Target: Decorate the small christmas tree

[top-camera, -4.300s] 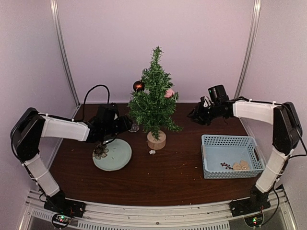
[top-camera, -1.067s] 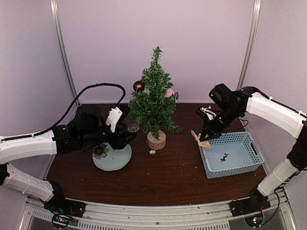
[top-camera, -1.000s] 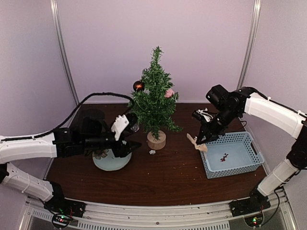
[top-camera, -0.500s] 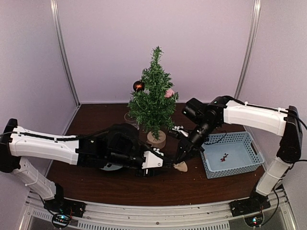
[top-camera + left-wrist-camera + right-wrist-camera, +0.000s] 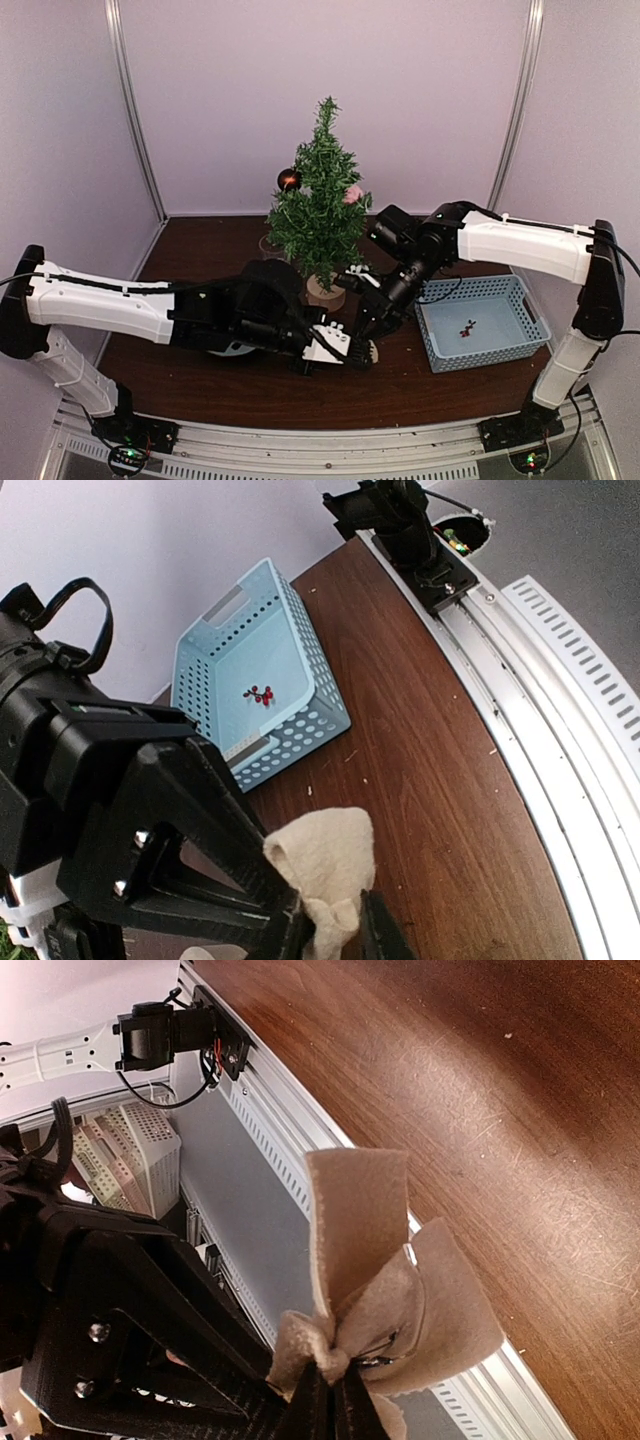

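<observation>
The small christmas tree (image 5: 320, 220) stands at the back middle on its wood stump (image 5: 325, 293), with a dark red ball (image 5: 289, 180) and a pink ornament (image 5: 352, 194) on it. In front of it, well above the table, both grippers meet at a beige felt bow (image 5: 368, 352) (image 5: 325, 860) (image 5: 385, 1290). My right gripper (image 5: 374, 326) (image 5: 335, 1400) is shut on the bow's knot. My left gripper (image 5: 347, 350) (image 5: 335, 935) has its jaws pressed on either side of the bow's lower tail.
A light blue basket (image 5: 470, 362) (image 5: 300, 730) at the right holds a red berry sprig (image 5: 467, 328) (image 5: 259, 694). A drinking glass (image 5: 268, 245) stands left of the tree, partly hidden. The metal rail (image 5: 330, 440) (image 5: 560, 680) runs along the near edge.
Both arms have come closer together at the front middle. The right gripper carried the bow up and left, and the left jaws have narrowed onto its tail.
</observation>
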